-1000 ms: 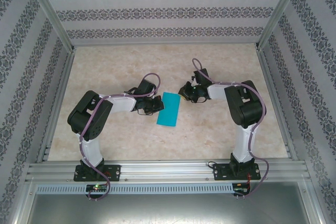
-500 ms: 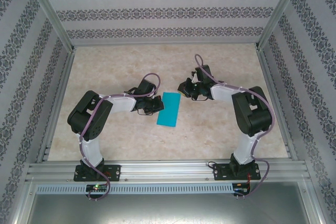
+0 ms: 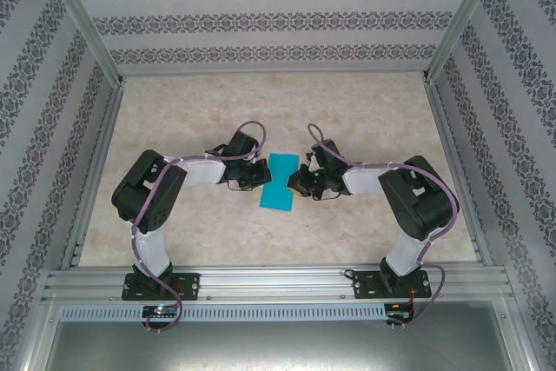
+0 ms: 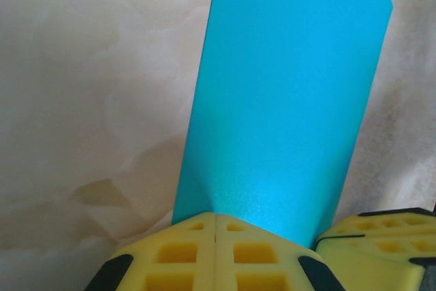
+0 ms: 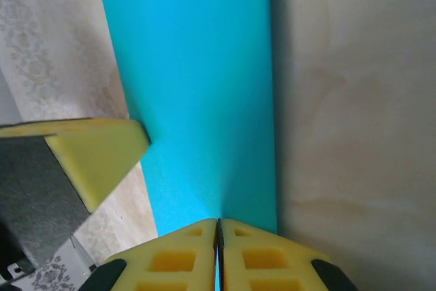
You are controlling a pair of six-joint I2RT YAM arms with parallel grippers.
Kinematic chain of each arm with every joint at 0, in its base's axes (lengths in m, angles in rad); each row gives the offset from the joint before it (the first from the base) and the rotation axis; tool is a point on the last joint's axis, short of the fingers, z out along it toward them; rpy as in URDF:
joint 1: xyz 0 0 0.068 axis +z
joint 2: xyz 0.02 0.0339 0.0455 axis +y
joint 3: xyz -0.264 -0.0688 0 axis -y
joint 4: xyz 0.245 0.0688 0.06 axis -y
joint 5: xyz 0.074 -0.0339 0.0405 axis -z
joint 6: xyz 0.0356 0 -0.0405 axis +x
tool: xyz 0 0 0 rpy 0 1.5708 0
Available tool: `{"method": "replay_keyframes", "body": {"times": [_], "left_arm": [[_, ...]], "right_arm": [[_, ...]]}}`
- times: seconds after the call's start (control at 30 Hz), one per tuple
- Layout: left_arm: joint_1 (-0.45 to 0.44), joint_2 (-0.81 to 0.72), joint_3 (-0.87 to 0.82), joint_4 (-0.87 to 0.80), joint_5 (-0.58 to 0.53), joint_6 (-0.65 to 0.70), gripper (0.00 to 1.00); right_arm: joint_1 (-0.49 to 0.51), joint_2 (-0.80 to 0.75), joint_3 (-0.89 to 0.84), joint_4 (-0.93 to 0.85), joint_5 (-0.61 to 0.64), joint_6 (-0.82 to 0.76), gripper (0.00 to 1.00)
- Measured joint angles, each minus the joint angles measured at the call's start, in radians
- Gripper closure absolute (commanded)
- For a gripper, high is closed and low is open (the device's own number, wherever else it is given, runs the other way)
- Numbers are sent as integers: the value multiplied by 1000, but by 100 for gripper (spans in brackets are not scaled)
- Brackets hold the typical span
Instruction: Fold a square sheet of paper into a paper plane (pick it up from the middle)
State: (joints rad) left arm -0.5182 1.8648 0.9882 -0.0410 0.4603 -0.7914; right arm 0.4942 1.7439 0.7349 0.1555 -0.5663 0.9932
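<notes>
- The left arm [image 3: 149,195] rises from its base at the near edge of the desk [image 3: 261,110] and bends at a raised black elbow. Its white forearm reaches right toward the middle of the desk.
- The left tool [image 3: 252,175] is clenched. In the left wrist view its yellow fingers [image 4: 184,253] meet along a hairline seam, with their tips against the blue paper. Whether any paper is nipped between them cannot be told.
- The square sheet of paper [image 3: 278,184] lies mid-desk between the two tools, folded over into a narrow teal strip.
- The strip's long axis runs almost straight away from the arm bases, with the far end leaning slightly right. One short end faces the back wall and the other faces the near rail.
- From the left wrist the strip stretches up and away from the fingertips, and its far corner is a little rounded. From the right wrist a dark shadow lines one long edge.
- The right tool [image 3: 301,184] sits at the strip's right long edge, directly across from the left tool. It is also clenched, its two yellow pads pressed together over the paper. Again, a pinch and a mere press cannot be told apart.
- Each wrist view catches a finger of the opposite tool close beside its own tips.
- The right arm [image 3: 419,202] mirrors the left. It stands up from its base, folds at a high elbow out to the right, and its forearm stretches left and slightly down to the paper.
</notes>
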Motion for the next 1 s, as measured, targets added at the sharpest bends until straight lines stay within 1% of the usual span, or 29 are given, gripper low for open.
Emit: {"method": "replay_keyframes", "body": {"times": [0.2, 0.37, 0.47, 0.57, 0.83, 1.0], "left_arm": [[0, 0, 0, -1, 3, 2, 100], [0, 0, 0, -2, 3, 2, 100], [0, 0, 0, -1, 3, 2, 100], [0, 0, 0, -2, 3, 2, 100], [0, 0, 0, -1, 3, 2, 100], [0, 0, 0, -2, 3, 2, 100]], "right_arm": [[2, -8, -52, 63, -3, 0, 89], [11, -58, -56, 6, 3, -20, 88], [35, -129, -53, -24, 4, -32, 88], [63, -156, -43, -21, 1, -32, 88], [126, -126, -106, 21, 8, -11, 88], [132, -89, -114, -2, 19, -13, 89]]}}
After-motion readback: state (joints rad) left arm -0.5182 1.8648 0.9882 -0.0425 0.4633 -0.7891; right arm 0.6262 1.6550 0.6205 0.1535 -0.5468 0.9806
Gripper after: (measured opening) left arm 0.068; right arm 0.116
